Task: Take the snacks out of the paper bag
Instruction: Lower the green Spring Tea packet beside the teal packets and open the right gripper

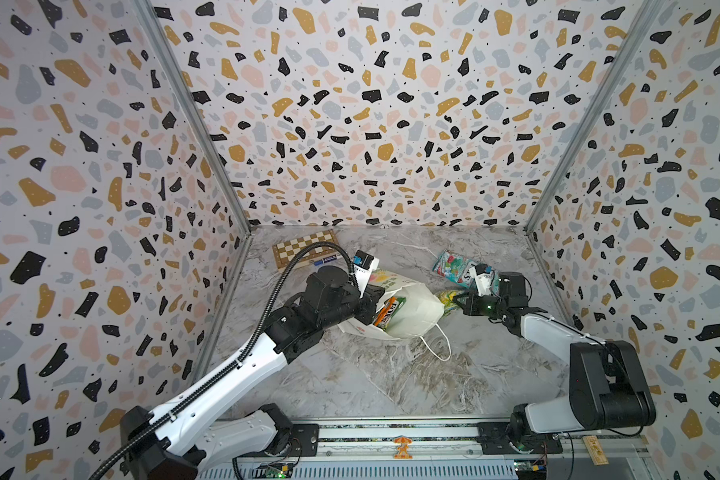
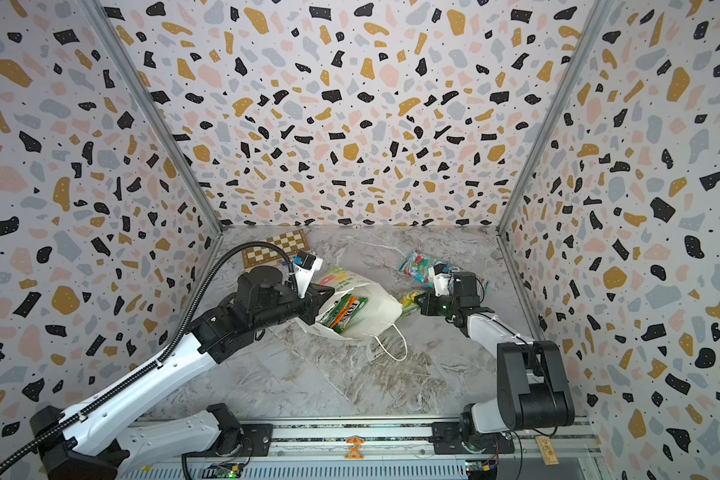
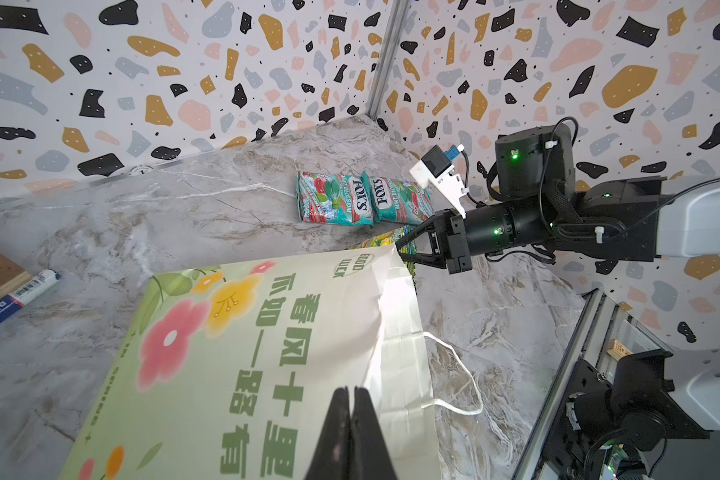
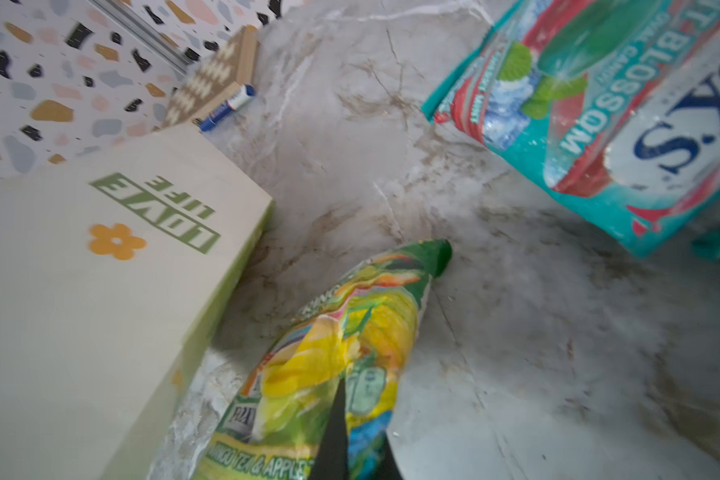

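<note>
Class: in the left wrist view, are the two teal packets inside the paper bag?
No, both teal packets lie on the table, outside the paper bag.

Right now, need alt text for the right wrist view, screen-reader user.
Shut black jaws pinch a green-yellow candy packet over a marble table. The paper bag, printed LOVE LIFE with an orange flower, lies beside it, a teal-red packet on the other side; a chessboard and pen sit far back.

We see three white walls [image 1: 350,104] speckled with black, ochre, pink and grey shapes, enclosing a grey veined marble-look floor [image 1: 391,382].
</note>
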